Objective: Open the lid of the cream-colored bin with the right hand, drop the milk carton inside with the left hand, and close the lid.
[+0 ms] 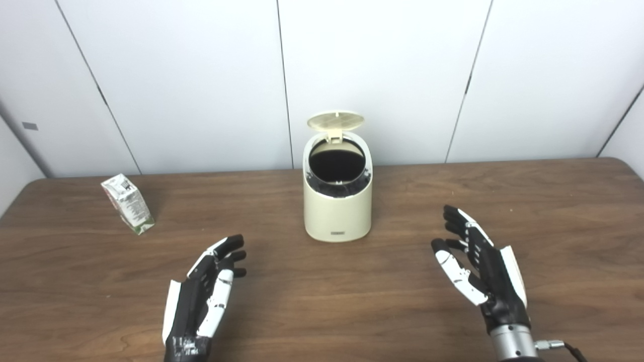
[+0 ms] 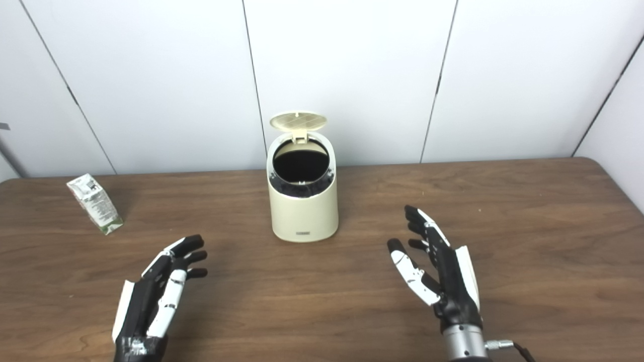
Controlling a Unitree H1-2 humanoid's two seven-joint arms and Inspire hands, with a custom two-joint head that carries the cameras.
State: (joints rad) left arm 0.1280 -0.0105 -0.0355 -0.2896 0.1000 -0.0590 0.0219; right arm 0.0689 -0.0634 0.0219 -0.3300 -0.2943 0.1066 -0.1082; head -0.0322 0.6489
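We look down on a dark brown wood-grain tabletop (image 1: 382,311) with rounded far corners, its far edge set against a plain white wall (image 1: 382,75) of flat panels split by thin dark seams that fan outward toward the top; a small grey plate (image 1: 29,126) sits on the wall at the far left. Near the middle of the tabletop, toward the back, stands the cream-colored bin (image 1: 338,211), upright, with its lid (image 1: 335,120) swung up and back on its hinge so the dark round mouth shows; a small label marks its front near the base. Well apart to the left, the milk carton (image 1: 128,203) rests on the wood, white and green with fine print, leaning a little, touching nothing else. We see our left hand (image 1: 206,291) over the near left part of the tabletop, fingers apart and extended, holding nothing, pointing up toward the bin; our right hand (image 1: 478,266) is over the near right part, likewise spread and empty, palm turned inward, with a metal wrist collar and a cable at the bottom edge; both hands are clear of the bin and the carton.
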